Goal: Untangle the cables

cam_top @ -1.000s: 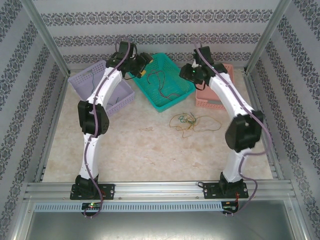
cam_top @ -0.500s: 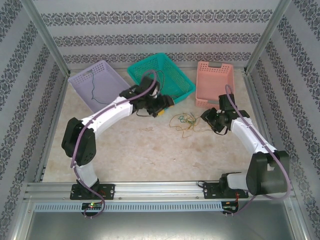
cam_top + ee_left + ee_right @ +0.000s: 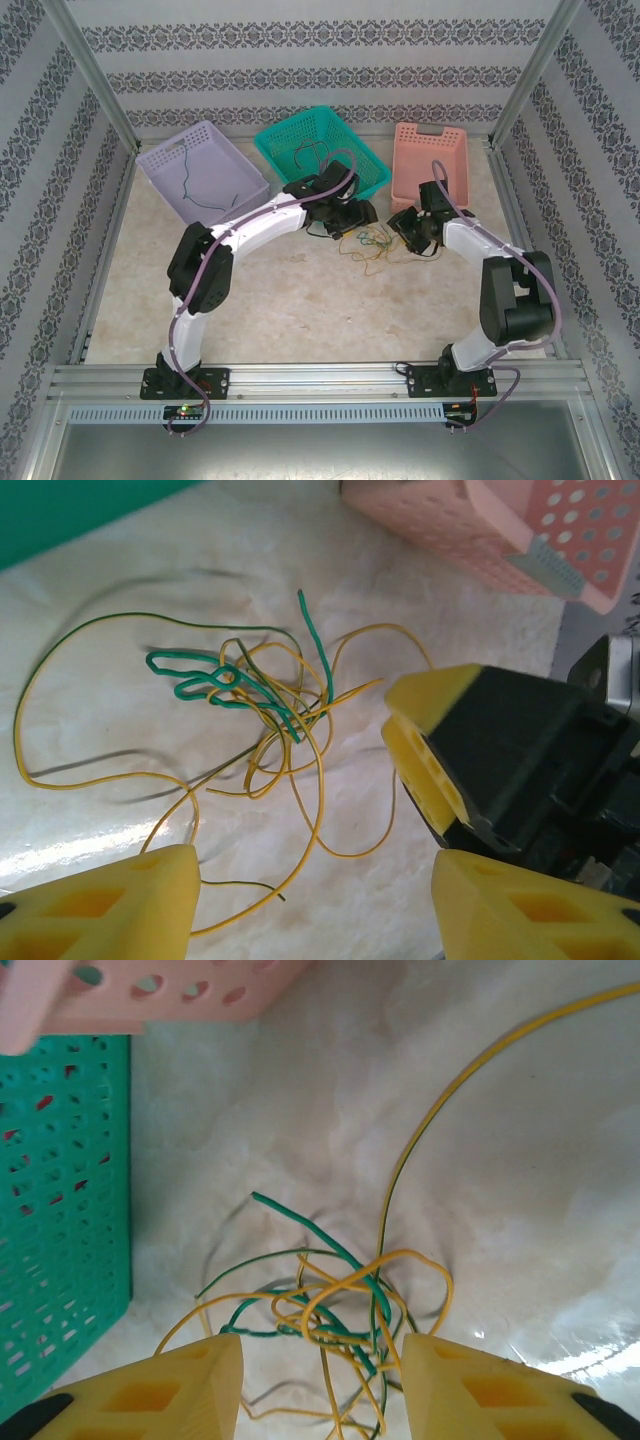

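Seen from above, a loose tangle of thin yellow and green wire cables (image 3: 372,242) lay mid-table on the pale marbled tabletop (image 3: 280,300). The left gripper (image 3: 312,868) hovered at its nine o'clock and the right gripper (image 3: 320,1348) at three o'clock. Both had their yellow fingers spread, pinching nothing.

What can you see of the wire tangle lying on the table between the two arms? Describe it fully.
The wire tangle is a loose knot of thin, flexible, plastic-looking strands: several yellow ones in wide loops and a green one kinked through the middle. It lies flat on the pale marbled table. The left pincer and right pincer flank it, open, gripping nothing.
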You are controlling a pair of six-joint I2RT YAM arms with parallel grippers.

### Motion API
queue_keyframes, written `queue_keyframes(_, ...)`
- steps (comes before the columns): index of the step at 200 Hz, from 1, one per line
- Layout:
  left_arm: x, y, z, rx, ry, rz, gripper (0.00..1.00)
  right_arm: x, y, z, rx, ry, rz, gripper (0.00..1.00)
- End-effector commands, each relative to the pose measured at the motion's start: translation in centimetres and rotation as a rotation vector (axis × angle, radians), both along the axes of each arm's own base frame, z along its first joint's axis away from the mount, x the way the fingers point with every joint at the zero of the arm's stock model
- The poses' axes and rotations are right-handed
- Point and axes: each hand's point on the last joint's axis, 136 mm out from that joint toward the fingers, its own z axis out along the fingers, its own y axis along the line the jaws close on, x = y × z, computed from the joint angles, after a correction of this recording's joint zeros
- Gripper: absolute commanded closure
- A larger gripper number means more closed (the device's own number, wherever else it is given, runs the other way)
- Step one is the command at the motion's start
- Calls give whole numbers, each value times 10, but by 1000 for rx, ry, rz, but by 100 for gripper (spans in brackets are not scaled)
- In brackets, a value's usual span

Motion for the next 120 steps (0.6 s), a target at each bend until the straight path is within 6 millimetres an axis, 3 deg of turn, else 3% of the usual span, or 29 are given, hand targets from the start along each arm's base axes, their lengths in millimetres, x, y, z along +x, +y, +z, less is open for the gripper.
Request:
queue_keyframes(1,-8,-4,-12,85,2,-49,37,15,-1,-2,-13,-20,-52,54)
queue_keyframes(42,-8,-22,-21,115,-3,-89,37,19,-6,-10,-49,-8,-56,59)
queue_keyframes(75,-9,-24,-43,198,9,-128,41,17,-6,-10,-58,-20,-48,59)
queue_keyframes(91,-10,-26,-49,209,13,-146,53,15,-6,-7,-63,-27,-39,59)
queue_keyframes(111,-12,-20,-47,242,-7,-154,86,10,-9,-3,-85,-36,-29,60)
queue_keyframes(120,-11,-13,-37,270,-44,-151,97,7,-11,0,-100,-44,-15,60)
